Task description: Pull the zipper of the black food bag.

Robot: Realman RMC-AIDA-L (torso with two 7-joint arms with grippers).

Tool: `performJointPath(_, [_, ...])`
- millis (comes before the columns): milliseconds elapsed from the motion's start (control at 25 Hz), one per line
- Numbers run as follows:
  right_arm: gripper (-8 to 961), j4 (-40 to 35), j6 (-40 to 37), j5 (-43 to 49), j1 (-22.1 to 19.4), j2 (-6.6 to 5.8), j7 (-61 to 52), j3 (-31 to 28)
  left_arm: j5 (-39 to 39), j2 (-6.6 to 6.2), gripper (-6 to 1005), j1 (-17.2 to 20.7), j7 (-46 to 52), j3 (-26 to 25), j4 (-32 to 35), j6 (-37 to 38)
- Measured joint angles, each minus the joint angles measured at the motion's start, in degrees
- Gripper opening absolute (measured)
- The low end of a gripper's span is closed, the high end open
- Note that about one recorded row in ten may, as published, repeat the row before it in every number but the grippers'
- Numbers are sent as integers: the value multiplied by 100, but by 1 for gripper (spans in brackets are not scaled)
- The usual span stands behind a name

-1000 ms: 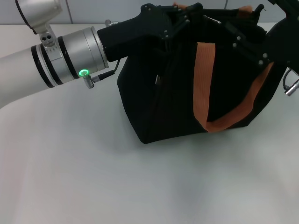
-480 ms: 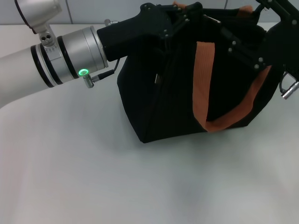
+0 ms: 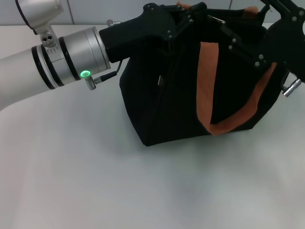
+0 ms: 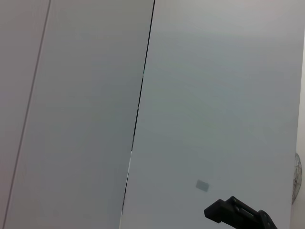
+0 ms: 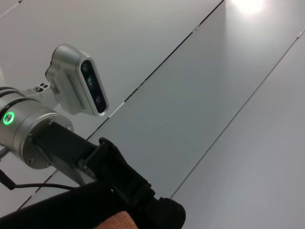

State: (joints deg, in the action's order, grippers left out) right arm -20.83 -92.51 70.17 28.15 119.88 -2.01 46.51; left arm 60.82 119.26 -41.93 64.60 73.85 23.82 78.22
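The black food bag [image 3: 176,95] stands upright on the white table [image 3: 95,181], with an orange-brown strap [image 3: 208,81] hanging down its front. My left gripper [image 3: 183,19] reaches in from the left and is shut on the bag's top left edge. It also shows in the right wrist view [image 5: 164,210], pinching the black fabric [image 5: 57,214]. My right gripper [image 3: 224,28] lies over the bag's top right edge. A thin silver glint [image 3: 215,20] shows on the top edge there. I cannot tell whether it is the zipper pull.
A tiled wall [image 3: 86,9] runs behind the table. The left arm's silver wrist [image 3: 71,57] crosses above the table's left side. A small silver piece [image 3: 159,82] shows on the bag's side panel. The left wrist view shows wall panels [image 4: 190,95] and a black piece of the gripper.
My right gripper has shifted slightly left along the bag's top and its cable plug has risen a little. The left arm and the bag have not moved.
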Motion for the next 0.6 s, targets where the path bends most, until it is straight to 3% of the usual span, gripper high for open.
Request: performJointPath(600, [727,-3,103,-9,70,0,0,95,-64,0,53,0,-69,31,0,-9])
